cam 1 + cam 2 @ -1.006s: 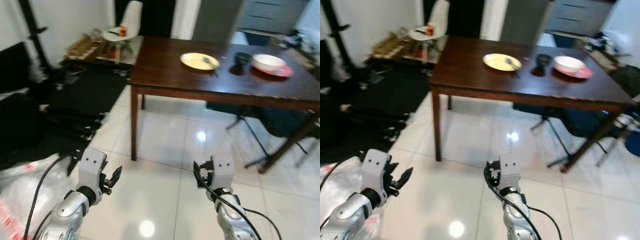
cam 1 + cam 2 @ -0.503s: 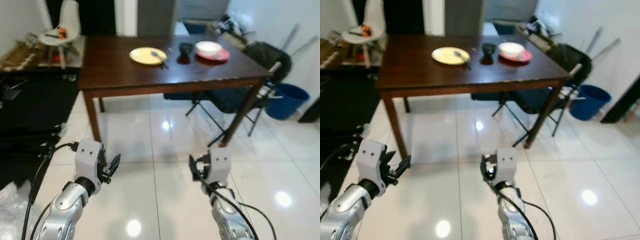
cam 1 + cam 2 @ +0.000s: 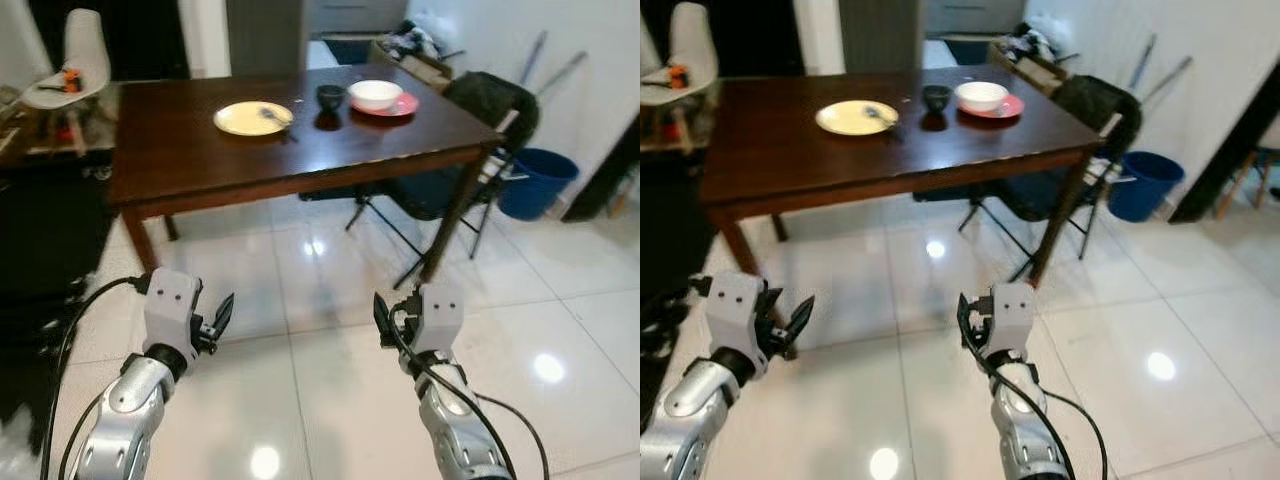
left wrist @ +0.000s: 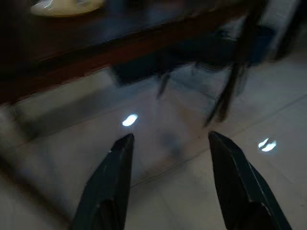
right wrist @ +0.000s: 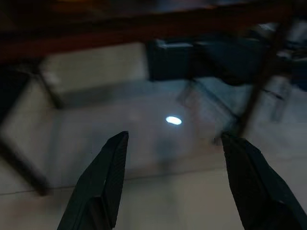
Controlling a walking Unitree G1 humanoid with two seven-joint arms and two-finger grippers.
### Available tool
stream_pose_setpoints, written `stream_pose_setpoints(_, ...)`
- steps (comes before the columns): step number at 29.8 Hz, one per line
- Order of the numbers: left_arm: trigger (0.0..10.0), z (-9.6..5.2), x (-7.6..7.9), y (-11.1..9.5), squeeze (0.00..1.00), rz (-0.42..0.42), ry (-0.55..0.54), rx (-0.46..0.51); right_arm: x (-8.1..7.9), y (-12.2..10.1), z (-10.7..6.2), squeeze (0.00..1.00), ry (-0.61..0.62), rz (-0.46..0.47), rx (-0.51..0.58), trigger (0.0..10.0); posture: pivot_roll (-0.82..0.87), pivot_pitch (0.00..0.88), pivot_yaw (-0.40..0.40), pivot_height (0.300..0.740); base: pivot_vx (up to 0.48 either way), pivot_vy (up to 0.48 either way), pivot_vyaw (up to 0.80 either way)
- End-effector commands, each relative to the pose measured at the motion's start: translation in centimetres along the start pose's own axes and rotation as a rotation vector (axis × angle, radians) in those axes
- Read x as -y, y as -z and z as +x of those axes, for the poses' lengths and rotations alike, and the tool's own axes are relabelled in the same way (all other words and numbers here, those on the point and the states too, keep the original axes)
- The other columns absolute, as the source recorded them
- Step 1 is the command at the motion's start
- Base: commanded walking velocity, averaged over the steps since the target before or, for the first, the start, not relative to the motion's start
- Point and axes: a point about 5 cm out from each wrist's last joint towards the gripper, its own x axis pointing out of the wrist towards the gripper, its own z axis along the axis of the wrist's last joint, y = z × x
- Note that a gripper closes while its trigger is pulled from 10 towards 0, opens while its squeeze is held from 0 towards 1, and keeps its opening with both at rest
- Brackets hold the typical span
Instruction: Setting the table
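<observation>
Two empty grippers ahead of a set worktop

Dark wooden worktop (image 3: 200, 150) stands well ahead on glossy white floor tiles (image 3: 320, 400). Folding chair (image 3: 470, 130) sits at its right end, blue bin (image 3: 535, 180) just beyond; white chair (image 3: 70, 70) at far left. On the worktop: yellow plate (image 3: 252, 118) with a utensil, dark cup (image 3: 330, 96), white bowl (image 3: 376, 94) on a red plate (image 3: 400, 106). Left gripper (image 3: 218, 318) and right gripper (image 3: 383, 322) hover well above the tiles. Wrist views show both pairs of fingers (image 4: 112, 177) spread wide, holding nothing, with the worktop's front edge blurred.
</observation>
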Motion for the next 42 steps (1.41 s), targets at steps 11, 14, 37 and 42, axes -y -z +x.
stream_pose_setpoints(11,10.0,-0.4,-0.7,0.9,0.00,0.014,-0.031,-0.032,-0.4,-0.5,0.4,0.00,-0.013,-0.012,0.017,10.0,0.02,0.006,0.037,0.740,0.451,0.000,-0.28)
stream_pose_setpoints(14,10.0,-0.4,-0.8,0.8,0.00,0.015,-0.040,-0.029,-0.2,-1.0,0.5,0.00,-0.023,-0.030,0.033,10.0,0.02,0.006,0.037,0.740,0.410,0.000,0.00)
stream_pose_setpoints(37,10.0,0.8,-1.0,-3.4,0.00,0.014,-0.088,0.106,-1.6,-9.9,2.7,0.00,-0.135,0.028,0.296,10.0,0.03,0.017,0.042,0.740,0.395,0.000,0.00)
stream_pose_setpoints(42,10.0,0.8,-0.9,-3.5,0.00,0.011,-0.084,0.110,-2.2,-10.2,2.7,0.00,-0.200,0.091,0.280,10.0,0.03,0.020,0.042,0.740,0.385,0.000,0.00)
